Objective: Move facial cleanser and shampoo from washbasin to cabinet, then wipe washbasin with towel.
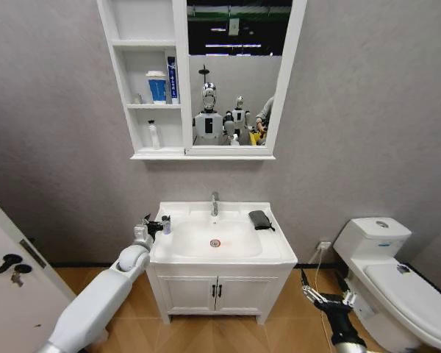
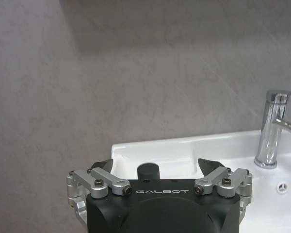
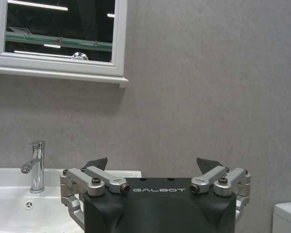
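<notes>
- The left hand (image 1: 157, 225) is reached out to the left rear corner of the washbasin (image 1: 275, 246), its fingers spread wide on either side of a small dark-capped bottle (image 1: 166, 225) standing there; nothing is gripped.
- In the left wrist view, the black cap (image 2: 148, 171) is seen between the parted fingertips (image 2: 103, 165), with the chrome faucet (image 2: 271, 130) off to one side.
- The right hand (image 1: 328, 300) is held low, to the right of the vanity and near the toilet (image 1: 397, 283), fingers released and empty.
- The dark towel (image 1: 260, 219) is laid on the right rear of the washbasin worktop.
- On the cabinet (image 1: 178, 81), a blue and white container (image 1: 157, 87) is seen on the middle shelf and a white bottle (image 1: 154, 136) on the lowest shelf.
</notes>
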